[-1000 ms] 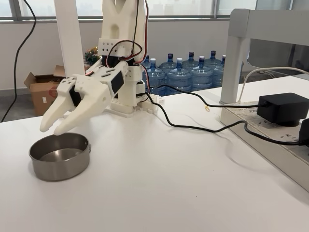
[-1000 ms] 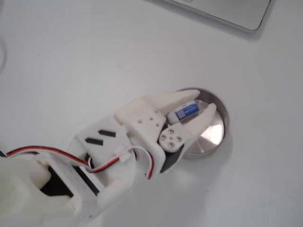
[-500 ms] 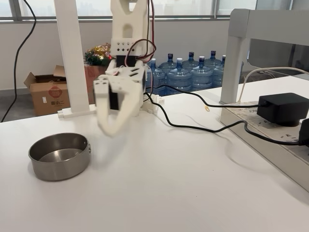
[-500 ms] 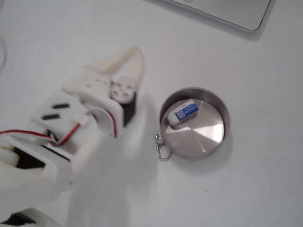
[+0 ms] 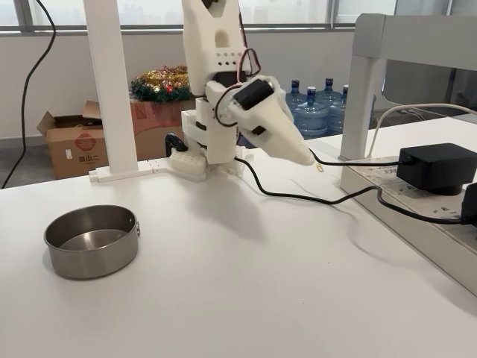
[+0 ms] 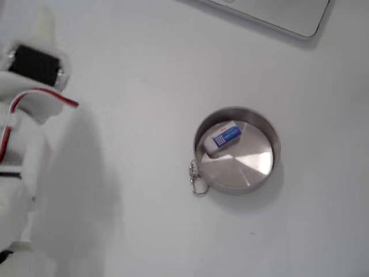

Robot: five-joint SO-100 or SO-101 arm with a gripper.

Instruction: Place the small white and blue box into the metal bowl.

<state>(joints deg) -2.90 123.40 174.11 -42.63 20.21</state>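
The metal bowl (image 5: 91, 259) stands on the white table at the left of a fixed view. From above, the small white and blue box (image 6: 222, 137) lies on its side inside the bowl (image 6: 245, 167), against the upper left wall, blue panel up. My gripper (image 5: 303, 157) hangs in the air well to the right of the bowl, pointing right and down, its white fingers pressed together with nothing between them. Blurred parts of the white arm (image 6: 26, 133) fill the left edge of the view from above, far from the bowl.
A ring (image 6: 199, 184) hangs from the bowl's side tab. A black cable (image 5: 298, 197) runs across the table to a black adapter (image 5: 437, 168) on a power strip at the right. A white post (image 5: 110, 89) stands behind the bowl. A laptop corner (image 6: 277, 12) lies at the top.
The gripper let the box go into the bowl, lifted away, and swung from above the bowl across to the right. The box stays lying in the bowl.
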